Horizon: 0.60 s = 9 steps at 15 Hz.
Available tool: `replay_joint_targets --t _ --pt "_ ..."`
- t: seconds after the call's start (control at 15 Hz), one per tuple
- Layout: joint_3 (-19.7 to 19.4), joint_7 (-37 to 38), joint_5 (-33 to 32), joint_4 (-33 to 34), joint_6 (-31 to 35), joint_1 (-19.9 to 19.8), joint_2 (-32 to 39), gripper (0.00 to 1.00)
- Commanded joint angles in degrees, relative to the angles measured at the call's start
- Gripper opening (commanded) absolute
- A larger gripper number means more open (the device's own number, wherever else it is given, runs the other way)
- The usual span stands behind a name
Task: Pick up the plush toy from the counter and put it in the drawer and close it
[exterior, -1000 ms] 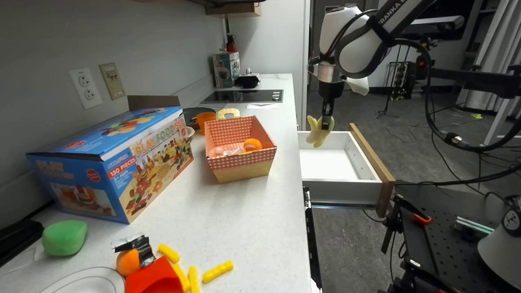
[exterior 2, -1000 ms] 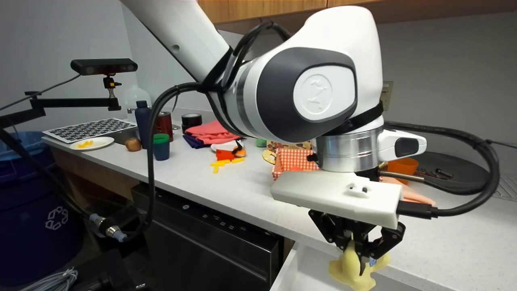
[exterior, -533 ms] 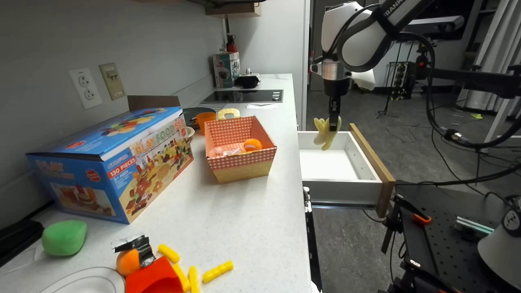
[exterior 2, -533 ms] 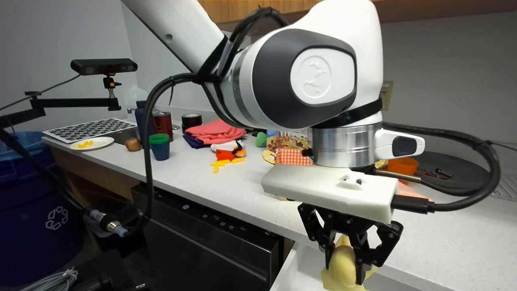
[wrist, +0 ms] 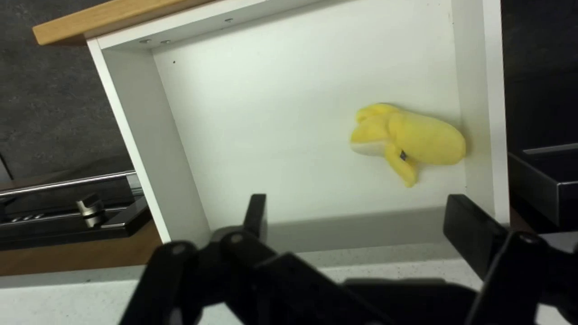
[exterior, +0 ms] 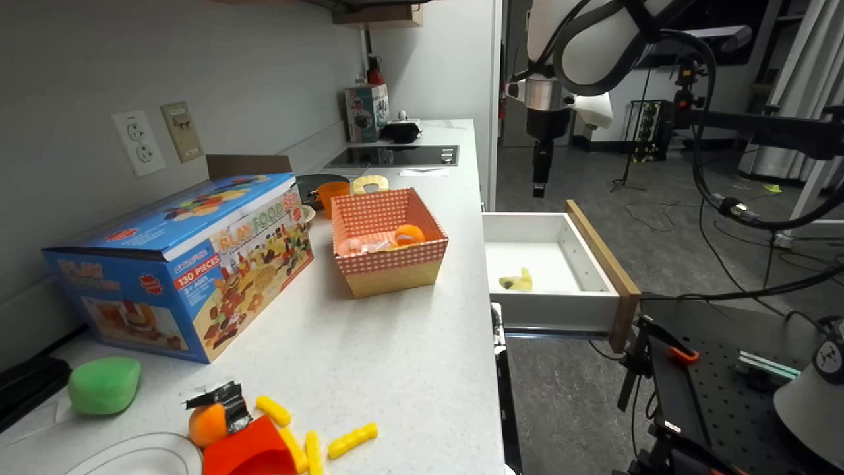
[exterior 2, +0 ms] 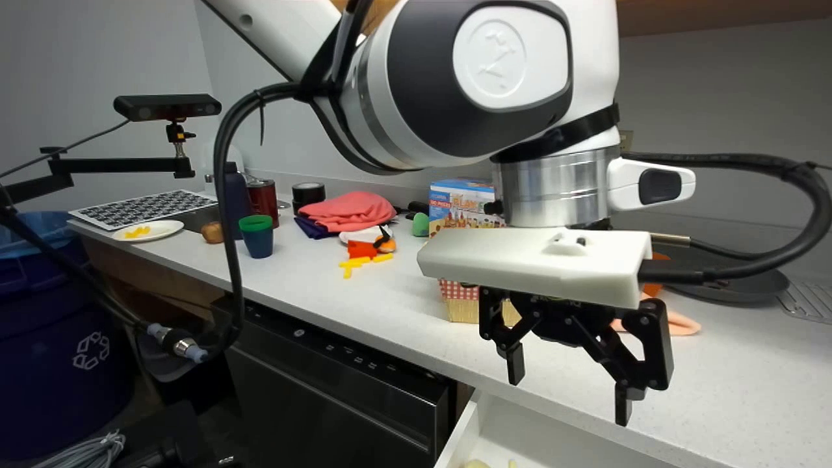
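toy lies in the drawer — i bet it's soft and light, best held by its fat body. the claw hangs above, spread wide, holding nothing.

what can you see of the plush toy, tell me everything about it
The plush toy is yellow with a whitish part and looks like soft fabric. It has a plump, rounded body, with flaps like peeled banana skin at one end and a small dark mark beside one flap. It lies lengthwise on the white bottom of the open drawer, its rounded end close to a side wall; whether it touches that wall is hard to tell. The tool is open and clear of it.
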Motion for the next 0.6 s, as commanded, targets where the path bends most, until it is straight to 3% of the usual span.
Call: replay_joint_targets --t 0.0,0.53 --pt "-0.40 1.35 -1.53 -0.95 0.28 0.40 -2.63 1.00" --pt "-0.61 0.11 -0.10 0.06 -0.05 0.64 -0.50 1.00"
